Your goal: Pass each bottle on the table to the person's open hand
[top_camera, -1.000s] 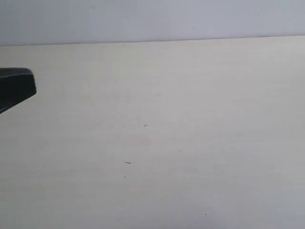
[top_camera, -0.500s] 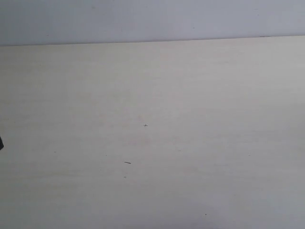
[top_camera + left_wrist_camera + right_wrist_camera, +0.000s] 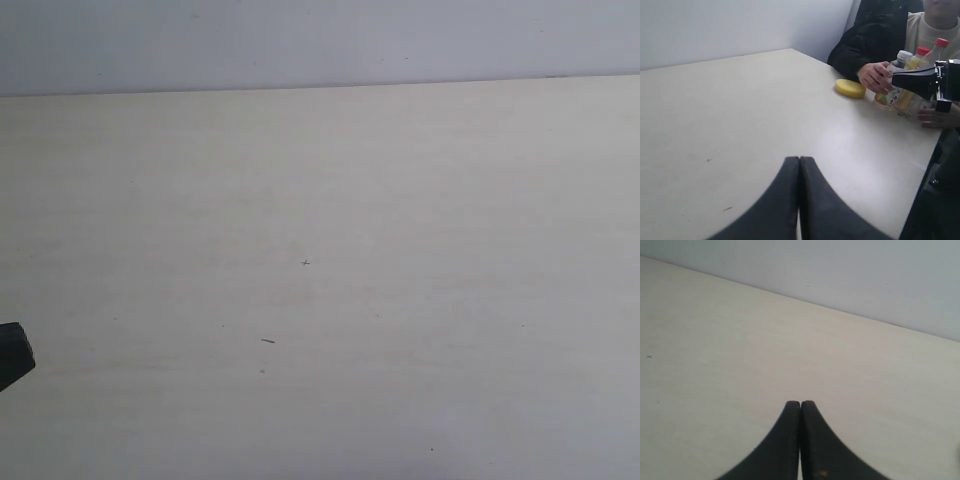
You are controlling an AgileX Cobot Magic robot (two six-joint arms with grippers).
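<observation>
No bottle stands on the table in the exterior view. In the left wrist view a person at the far edge holds a cluster of bottles: a white-capped bottle, a red-capped yellow bottle and a red-capped clear bottle. One hand curls round them and another hand rests beside them; no open palm shows. My left gripper is shut and empty above the table. My right gripper is shut and empty too, and from the side the right gripper sits in front of the bottles.
A yellow round sponge lies on the table near the person. A black piece of the left arm shows at the exterior view's left edge. A pale wall rises behind the table.
The black arm piece at the exterior view's left edge dropped from the upper left, nearly left the frame, and now shows lower down.
</observation>
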